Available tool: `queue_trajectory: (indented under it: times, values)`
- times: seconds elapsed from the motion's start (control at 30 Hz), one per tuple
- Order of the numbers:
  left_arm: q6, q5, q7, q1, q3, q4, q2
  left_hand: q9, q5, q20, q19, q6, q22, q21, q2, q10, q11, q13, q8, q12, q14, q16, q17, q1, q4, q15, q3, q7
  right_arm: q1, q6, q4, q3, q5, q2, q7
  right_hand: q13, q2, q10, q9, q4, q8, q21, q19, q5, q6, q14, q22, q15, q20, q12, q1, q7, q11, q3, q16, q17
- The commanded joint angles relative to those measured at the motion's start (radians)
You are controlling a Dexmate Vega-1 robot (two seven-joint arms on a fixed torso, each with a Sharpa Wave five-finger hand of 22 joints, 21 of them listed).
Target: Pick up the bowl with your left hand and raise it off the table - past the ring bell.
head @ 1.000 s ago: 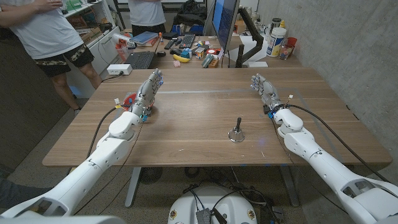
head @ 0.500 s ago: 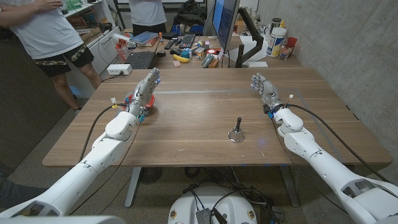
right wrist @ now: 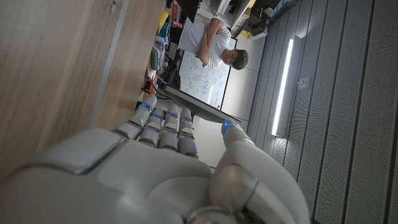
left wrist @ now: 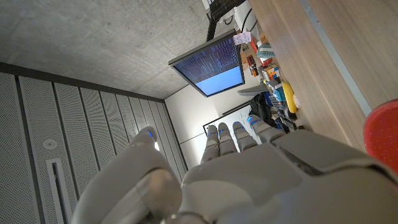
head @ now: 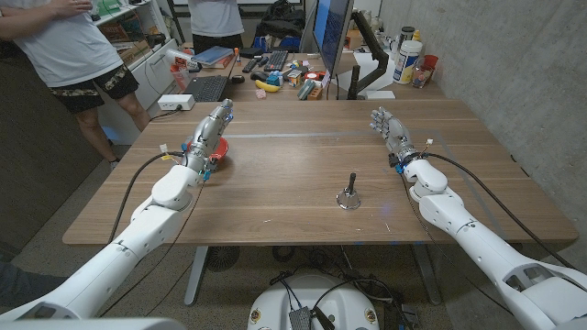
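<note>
One red bowl [head: 213,154] is what matters here, and it sits well to the left of the ring bell [head: 348,194], a bit farther back on the wooden table [head: 293,165]. The left hand [head: 209,135] hangs right over it, fingers stretched long and close together, gripping nothing; in the left wrist view the bowl [left wrist: 382,132] shows as a red curve beside the hand [left wrist: 249,174], and I can't tell whether they touch. Most of the bowl is hidden under the wrist in the head view, so its depth is hard to read.

It looks like a small plastic bowl: my call is light, stiff, smooth-walled and a little slippery, not something that would break if it dropped. A light bowl skates when nudged, so the hold wants to be on the rim, thumb inside and fingers outside the wall, or fingers curled under the near lip. A firm squeeze should be fine.

The right hand [head: 389,127] stands behind the bell and to its right, near the table's far side, fingers extended and loose, holding nothing. The bell stands upright, well apart from both hands, so the lift has plenty of room.
</note>
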Motion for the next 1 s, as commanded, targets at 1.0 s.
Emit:
queue_trajectory:
  times: [1.0]
  values:
    - [0.006, 0.107, 0.108, 0.104, -0.076, -0.101, 0.056, 0.004, 0.005, -0.051, -0.007, 0.02, 0.004, -0.006, 0.003, 0.013, -0.008, 0.003, 0.004, 0.008, 0.007, 0.005, 0.004, 0.033, -0.019, -0.01, 0.001, 0.0, 0.008, 0.014, 0.017, 0.001, 0.001, 0.013, -0.001, 0.001, 0.011, 0.018, 0.004, -0.009, 0.001, -0.022, 0.018, 0.003, 0.02, 0.02, 0.002, 0.001, -0.011, -0.002, -0.002, -0.006, -0.002, 0.008, 0.001, 0.006]
